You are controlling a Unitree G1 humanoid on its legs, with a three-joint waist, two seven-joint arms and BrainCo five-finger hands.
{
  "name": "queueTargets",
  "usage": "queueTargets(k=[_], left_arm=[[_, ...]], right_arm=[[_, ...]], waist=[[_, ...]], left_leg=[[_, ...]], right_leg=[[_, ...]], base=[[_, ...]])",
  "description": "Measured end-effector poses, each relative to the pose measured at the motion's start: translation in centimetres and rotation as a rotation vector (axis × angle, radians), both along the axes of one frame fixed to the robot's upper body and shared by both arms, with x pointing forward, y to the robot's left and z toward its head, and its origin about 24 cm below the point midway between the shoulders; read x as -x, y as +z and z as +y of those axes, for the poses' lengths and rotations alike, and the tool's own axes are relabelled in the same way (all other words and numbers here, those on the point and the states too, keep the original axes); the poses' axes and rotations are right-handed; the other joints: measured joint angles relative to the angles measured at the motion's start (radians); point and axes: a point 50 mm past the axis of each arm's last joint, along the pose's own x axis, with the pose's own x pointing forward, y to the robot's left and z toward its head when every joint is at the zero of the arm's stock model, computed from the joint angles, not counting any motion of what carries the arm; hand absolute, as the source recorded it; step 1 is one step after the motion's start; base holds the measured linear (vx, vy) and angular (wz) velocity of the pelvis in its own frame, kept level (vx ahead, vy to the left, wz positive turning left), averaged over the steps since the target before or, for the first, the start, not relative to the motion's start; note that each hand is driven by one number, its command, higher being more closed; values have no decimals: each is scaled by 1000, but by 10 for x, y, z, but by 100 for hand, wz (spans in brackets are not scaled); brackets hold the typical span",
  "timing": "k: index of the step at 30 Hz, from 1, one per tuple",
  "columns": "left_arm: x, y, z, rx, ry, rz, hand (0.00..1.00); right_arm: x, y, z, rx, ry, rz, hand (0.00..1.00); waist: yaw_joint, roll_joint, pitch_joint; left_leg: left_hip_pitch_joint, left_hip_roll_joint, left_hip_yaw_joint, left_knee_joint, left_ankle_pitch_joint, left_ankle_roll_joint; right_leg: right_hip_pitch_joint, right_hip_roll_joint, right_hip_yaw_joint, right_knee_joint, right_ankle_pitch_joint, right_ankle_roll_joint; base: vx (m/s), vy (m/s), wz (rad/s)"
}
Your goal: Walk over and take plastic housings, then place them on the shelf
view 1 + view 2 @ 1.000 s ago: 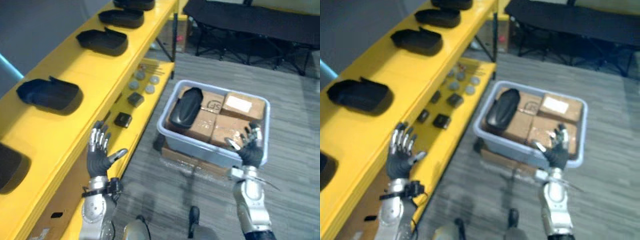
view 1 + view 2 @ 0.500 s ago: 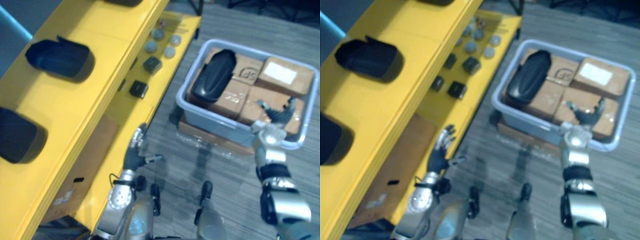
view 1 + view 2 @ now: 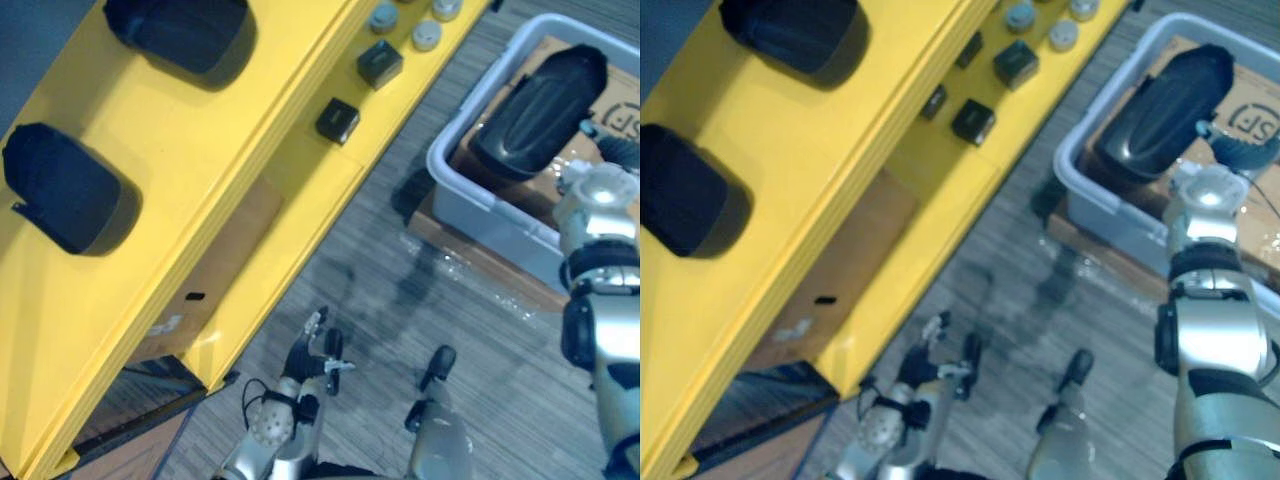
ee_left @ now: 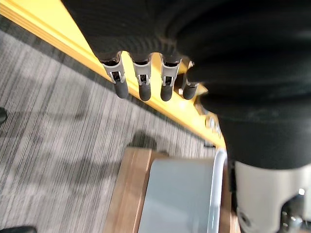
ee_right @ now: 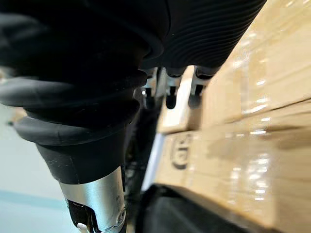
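Observation:
A black plastic housing point(image 3: 545, 100) lies on cardboard boxes point(image 5: 243, 121) inside a grey tub point(image 3: 470, 200) on the floor at the right. My right hand point(image 3: 612, 150) hovers over the boxes just beside that housing, fingers point(image 5: 170, 94) relaxed and empty; the housing's dark edge point(image 5: 194, 213) shows close by. Two more black housings point(image 3: 180, 30) point(image 3: 60, 190) rest on the yellow shelf top point(image 3: 230, 130). My left hand point(image 3: 310, 350) hangs over the floor beside the shelf, open, with straight fingers point(image 4: 141, 85).
The lower yellow shelf carries small black blocks point(image 3: 338, 120) point(image 3: 380, 62) and grey round pieces point(image 3: 430, 35). A brown cardboard box stands under the shelf. The tub point(image 4: 180, 199) stands on a cardboard box on grey carpet.
The camera has swung down and towards the shelf. My left hand has dropped from shelf height. My right hand has reached in over the tub, closer to the housing.

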Motion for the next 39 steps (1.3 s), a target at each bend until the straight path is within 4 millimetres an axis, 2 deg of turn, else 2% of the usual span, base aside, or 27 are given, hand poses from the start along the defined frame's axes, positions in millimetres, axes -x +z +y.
queueTargets(k=[1,4,8,13,19,21,26,32,39], left_arm=[[1,-1,0,1,3,1,0],[6,-6,-7,0,-2,20,0],[12,-13,-14,12,12,57,0],[14,-14,-20,74,28,85,0],[13,-13,-24,140,61,103,0],[13,-12,-25,143,61,100,0],[13,-12,-24,143,62,97,0],[14,-11,-27,149,52,87,0],[21,-11,-30,162,39,95,0]], right_arm=[[1,2,-3,-6,-16,8,0],[12,13,-20,-36,-112,39,0],[17,6,-25,-78,-161,96,0],[26,11,-37,-66,-197,165,0],[43,11,-60,-23,-231,286,0],[49,16,-68,23,-248,309,0],[57,22,-78,84,-243,349,0],[64,29,-86,182,-241,413,0],[68,29,-87,183,-313,435,0]], waist=[[0,3,1],[27,31,15],[39,33,13],[52,43,7],[90,87,-25],[103,91,-28],[109,96,-31],[115,114,-45],[123,120,-49]], left_leg=[[-6,-1,-3,1,0,0],[-27,0,-5,4,5,1],[-27,0,-7,-2,9,0],[-46,-9,-10,-7,14,2],[-93,-30,-18,-21,30,8],[-100,-33,-19,-22,30,8],[-114,-42,-36,-22,30,8],[-127,-47,-37,-21,29,9],[-127,-46,-37,-18,28,10]], right_leg=[[-5,0,-1,2,-1,-1],[-27,0,-2,7,1,1],[-31,1,-2,7,1,2],[-48,-9,-16,7,-3,1],[-91,-32,-29,7,-1,4],[-98,-35,-31,7,-2,4],[-100,-41,-54,8,-9,7],[-110,-47,-58,8,-10,8],[-111,-46,-59,14,-12,6]], base=[[-55,24,10],[-41,10,1],[0,0,0],[-23,13,5],[-25,29,9],[-6,26,6],[-18,9,11],[-28,6,2],[-46,-6,0]])
